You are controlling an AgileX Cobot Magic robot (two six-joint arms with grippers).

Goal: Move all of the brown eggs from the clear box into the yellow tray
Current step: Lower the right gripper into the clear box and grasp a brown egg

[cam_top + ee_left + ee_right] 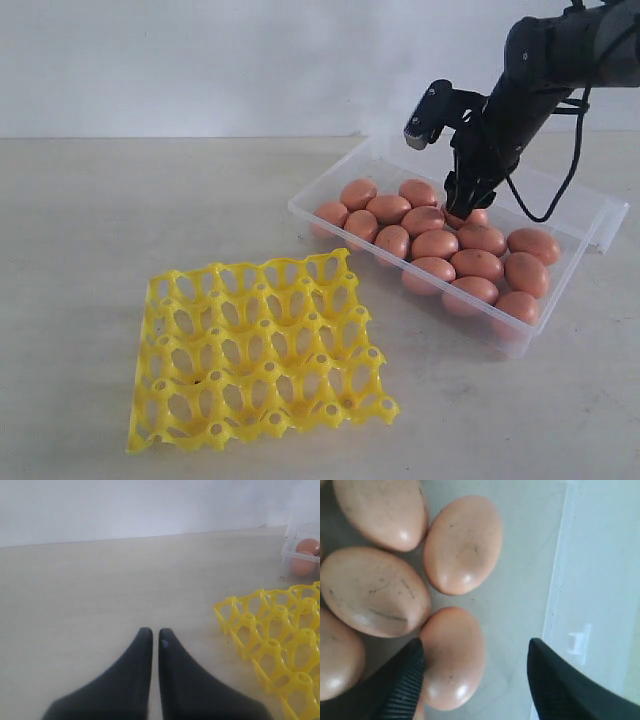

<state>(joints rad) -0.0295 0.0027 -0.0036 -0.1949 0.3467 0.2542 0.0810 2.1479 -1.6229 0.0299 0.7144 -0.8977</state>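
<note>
Right gripper (pixel 475 677) jaws spread wide; left gripper (pixel 151 635) jaws together.

A: Colours first: the brown eggs (pixel 437 243) read pinkish-brown, matte, with pale glossy highlights on their rounded ends.

B: And close by the right gripper (pixel 475 675), the egg beside the one between the fingers (pixel 451 657) shows faint dark scuff lines on its salmon shell.

A: The fingers (pixel 402 685) themselves are black, with fine ribbing on the inner face.

B: The clear box (pixel 545 300) is see-through with whitish edges. The yellow tray (pixel 255 350) is bright yellow, an open lattice.

A: The left gripper (pixel 155 637) is black too, over a pale beige table (pixel 100 590).

B: White wall (pixel 200 60) behind it all.
</note>
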